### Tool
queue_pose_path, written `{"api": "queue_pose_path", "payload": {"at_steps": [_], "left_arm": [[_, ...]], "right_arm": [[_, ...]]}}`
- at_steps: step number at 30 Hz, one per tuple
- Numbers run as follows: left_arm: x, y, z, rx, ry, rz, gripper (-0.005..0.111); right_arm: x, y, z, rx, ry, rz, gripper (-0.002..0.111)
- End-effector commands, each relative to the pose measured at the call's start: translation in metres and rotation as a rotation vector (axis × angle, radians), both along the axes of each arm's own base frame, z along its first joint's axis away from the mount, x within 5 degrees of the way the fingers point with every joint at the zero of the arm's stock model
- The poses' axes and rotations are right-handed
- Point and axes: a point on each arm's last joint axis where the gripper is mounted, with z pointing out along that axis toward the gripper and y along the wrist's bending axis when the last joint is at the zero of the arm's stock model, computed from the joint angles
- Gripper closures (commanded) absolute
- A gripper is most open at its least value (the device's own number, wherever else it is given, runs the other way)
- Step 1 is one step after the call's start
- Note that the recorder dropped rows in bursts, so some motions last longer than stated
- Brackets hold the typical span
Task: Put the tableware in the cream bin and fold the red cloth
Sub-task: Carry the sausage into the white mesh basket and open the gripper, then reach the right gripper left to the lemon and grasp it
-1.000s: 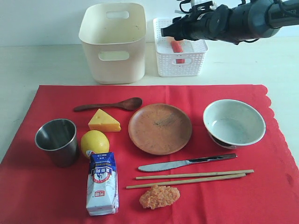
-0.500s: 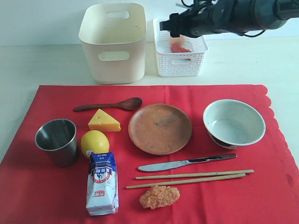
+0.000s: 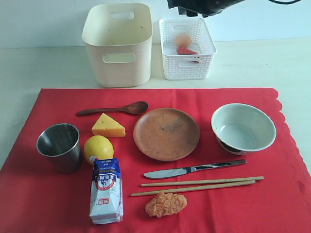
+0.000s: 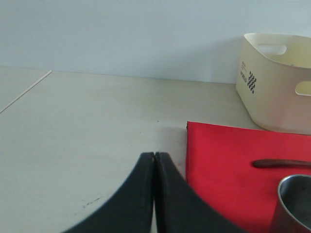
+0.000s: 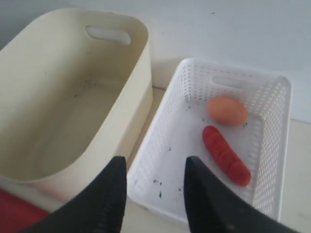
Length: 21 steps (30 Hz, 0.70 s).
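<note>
Right gripper rose; wrist view shows it empty.

The right gripper has lifted clear of the white basket, leaving the red food piece inside.

We see our left hand as two smooth matte black fingers, each broad at the base and curving to a narrow tip. Our right hand has the same black fingers, with rounded tips and a slight sheen. Behind that hand, our right arm is a bulky dark grey-black housing, with a thin black cable farther back.
</note>
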Motion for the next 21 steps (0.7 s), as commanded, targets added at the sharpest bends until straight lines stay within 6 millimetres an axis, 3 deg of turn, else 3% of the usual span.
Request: {"api": "queue_pose_path", "payload": {"at_steps": [1, 7, 11, 21], "left_arm": [[0.0, 0.0, 0.0, -0.006, -0.004, -0.006, 0.104], [0.0, 0.0, 0.0, -0.006, -0.004, -0.006, 0.104], [0.0, 0.0, 0.0, -0.006, -0.004, -0.006, 0.104], [0.0, 0.0, 0.0, -0.006, -0.004, -0.006, 0.104]], "right_arm": [[-0.014, -0.001, 0.012, -0.03, 0.074, 0.062, 0.085], [-0.033, -0.003, 0.018, -0.03, 0.134, 0.09, 0.107], [-0.053, 0.004, 0.016, -0.056, 0.145, 0.142, 0.108], [-0.109, 0.068, -0.016, -0.125, 0.211, 0.362, 0.108]]}}
